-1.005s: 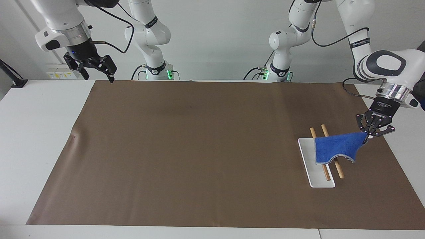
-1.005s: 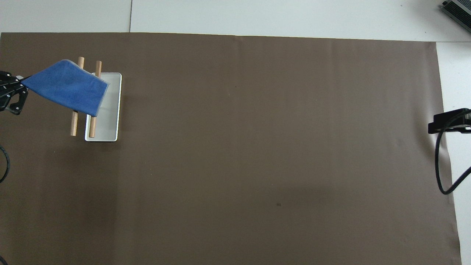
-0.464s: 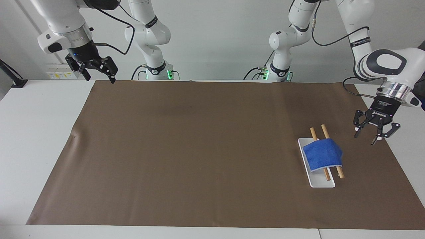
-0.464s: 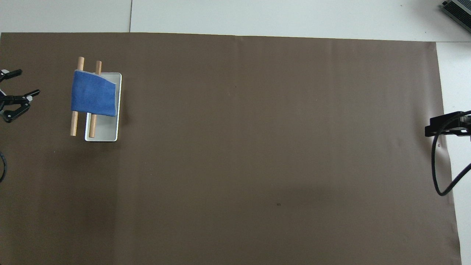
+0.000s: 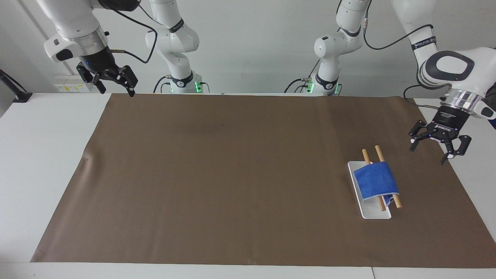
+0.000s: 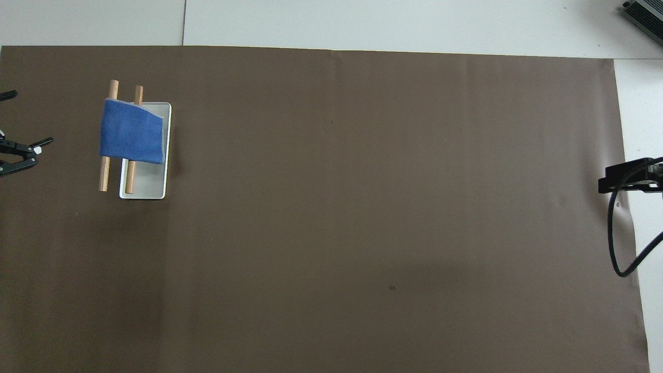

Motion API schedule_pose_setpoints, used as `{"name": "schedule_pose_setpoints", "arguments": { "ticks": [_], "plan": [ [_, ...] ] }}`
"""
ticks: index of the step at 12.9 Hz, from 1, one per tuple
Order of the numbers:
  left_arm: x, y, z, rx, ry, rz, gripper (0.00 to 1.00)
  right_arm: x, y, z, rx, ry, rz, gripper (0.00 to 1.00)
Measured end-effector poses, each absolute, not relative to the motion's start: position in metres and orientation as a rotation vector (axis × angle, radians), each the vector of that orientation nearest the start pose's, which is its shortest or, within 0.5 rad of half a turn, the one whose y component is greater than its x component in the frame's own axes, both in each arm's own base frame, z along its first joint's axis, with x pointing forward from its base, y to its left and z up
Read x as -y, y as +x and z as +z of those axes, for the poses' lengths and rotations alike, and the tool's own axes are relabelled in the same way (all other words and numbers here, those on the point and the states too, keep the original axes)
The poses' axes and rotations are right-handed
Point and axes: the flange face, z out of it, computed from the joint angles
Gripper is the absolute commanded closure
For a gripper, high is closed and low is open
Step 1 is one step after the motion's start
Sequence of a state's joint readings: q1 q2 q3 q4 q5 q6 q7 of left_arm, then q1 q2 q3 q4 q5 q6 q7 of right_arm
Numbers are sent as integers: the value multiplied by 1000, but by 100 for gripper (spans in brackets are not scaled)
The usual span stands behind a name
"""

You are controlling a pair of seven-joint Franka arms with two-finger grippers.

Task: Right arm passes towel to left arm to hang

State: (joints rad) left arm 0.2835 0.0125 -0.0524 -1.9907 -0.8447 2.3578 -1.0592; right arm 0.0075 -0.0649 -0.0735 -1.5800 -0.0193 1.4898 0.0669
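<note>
Towel (image 5: pixel 376 181) now released over 2 rods (image 5: pixel 388 179); left gripper (image 5: pixel 438 149) wide open, empty.

One towel (image 5: pixel 376 181), two wooden rods (image 5: pixel 388 178), one white base (image 5: pixel 374 212), apparently

Left claw (image 5: pixel 440 151) agape; right claw (image 5: pixel 112 83) likewise

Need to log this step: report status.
Left gripper open, clear of the rack. Right gripper open, waiting at its table end. Towel draped over both wooden rods. Nothing obstructing.
</note>
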Motion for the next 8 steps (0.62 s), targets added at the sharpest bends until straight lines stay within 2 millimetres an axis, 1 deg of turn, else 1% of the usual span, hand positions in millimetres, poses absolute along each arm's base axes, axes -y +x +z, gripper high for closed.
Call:
{"name": "schedule_pose_setpoints", "arguments": {
  "ticks": [2,4,6,8],
  "plan": [
    [-93,573,520,-1793,1646,69,0,38,524,647,-211,-3149,42,0],
    [-53,567,539,-1712,1831,95,0,38,524,647,-211,-3149,43,0],
    [-17,560,547,-1636,2002,104,0,38,524,647,-211,-3149,45,0],
    [14,552,547,-1561,2191,102,0,38,524,646,-211,-3149,47,0]
  ]
}}
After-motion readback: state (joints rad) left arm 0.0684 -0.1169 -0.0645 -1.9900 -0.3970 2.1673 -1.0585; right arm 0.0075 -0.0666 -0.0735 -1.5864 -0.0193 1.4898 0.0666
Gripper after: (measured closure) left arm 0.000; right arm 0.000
